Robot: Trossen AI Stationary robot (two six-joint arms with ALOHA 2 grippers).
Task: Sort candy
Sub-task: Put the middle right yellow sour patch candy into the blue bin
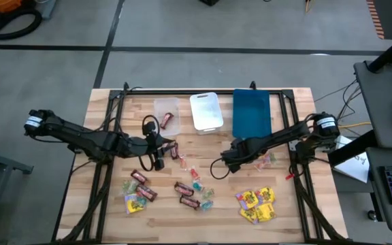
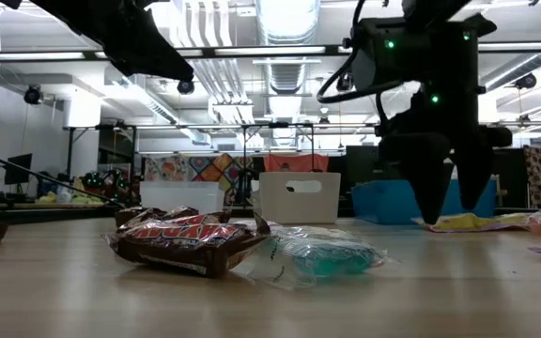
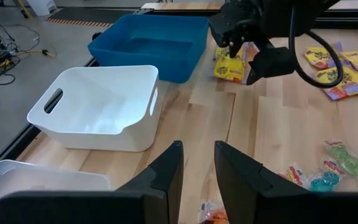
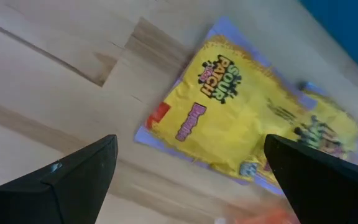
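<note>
Candy lies scattered on the wooden table: dark red-brown bars (image 1: 184, 189), teal pieces (image 1: 197, 184), and yellow packets (image 1: 257, 204) at the near right. My right gripper (image 4: 190, 146) is open, its fingers pointing down on either side of a yellow packet (image 4: 241, 118) that lies flat on the table before the blue tray. In the low view its fingers (image 2: 440, 192) hang just above the table. My left gripper (image 3: 197, 149) is open by a narrow gap and empty, left of centre (image 1: 158, 151), above the table.
A clear tray (image 1: 167, 107) holding a dark bar, a white tray (image 1: 205, 111) and a blue tray (image 1: 252, 112) stand in a row at the far edge. More bars and mixed packets (image 1: 136, 203) lie at the near left. A bar (image 2: 191, 239) and a teal piece (image 2: 322, 255) lie close to the low camera.
</note>
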